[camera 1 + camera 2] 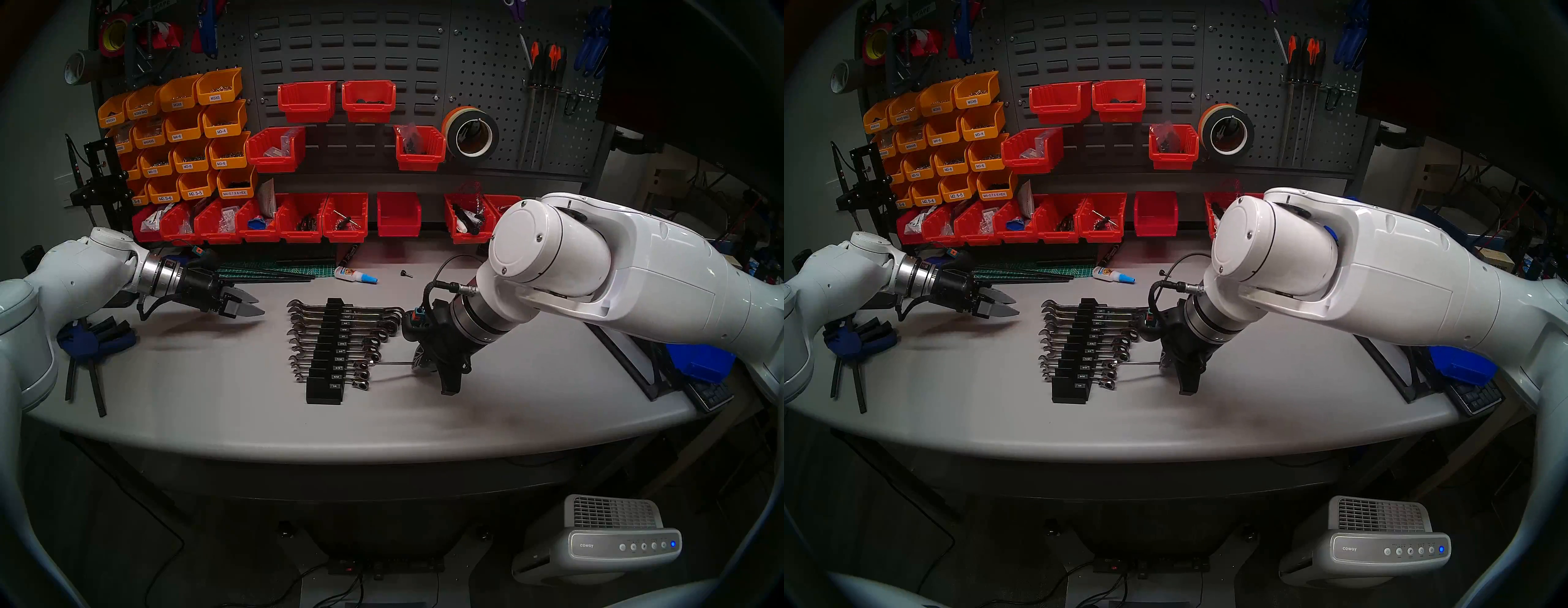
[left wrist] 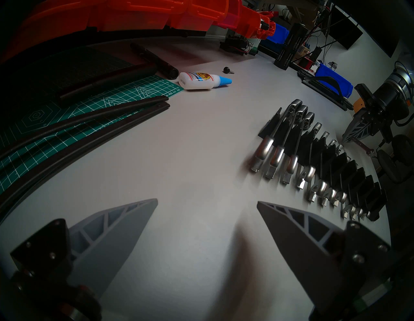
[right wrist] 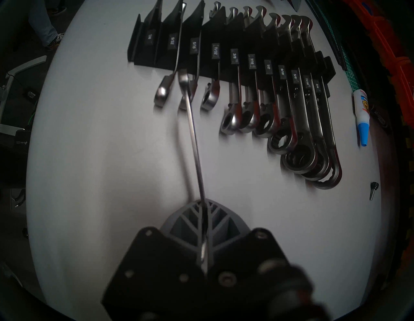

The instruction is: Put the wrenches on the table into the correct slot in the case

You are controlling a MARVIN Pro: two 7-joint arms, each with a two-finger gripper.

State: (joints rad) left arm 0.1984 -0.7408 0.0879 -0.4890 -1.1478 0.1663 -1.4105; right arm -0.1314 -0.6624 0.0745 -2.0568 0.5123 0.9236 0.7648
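My right gripper point(image 3: 203, 202) is shut on one end of a slim silver wrench point(image 3: 192, 134), holding it level just above the grey table point(image 1: 212, 382). The wrench point(image 1: 394, 363) points left at the black case point(image 1: 322, 392). Its free tip hangs over the ring heads by the 9/32 and 5/16 labels. The case point(image 3: 143, 51) carries several chrome ratchet wrenches, and its 1/4 groove is empty. My left gripper point(image 1: 250, 305) hovers open and empty left of the case, its fingers point(image 2: 125, 224) spread over bare table.
A glue bottle point(image 1: 354, 275), a small black screw point(image 1: 406, 274) and a green cutting mat point(image 1: 297, 269) lie behind the case. Red bins point(image 1: 399, 214) line the back. A blue clamp point(image 1: 97, 339) sits far left, a keyboard point(image 1: 708, 395) far right.
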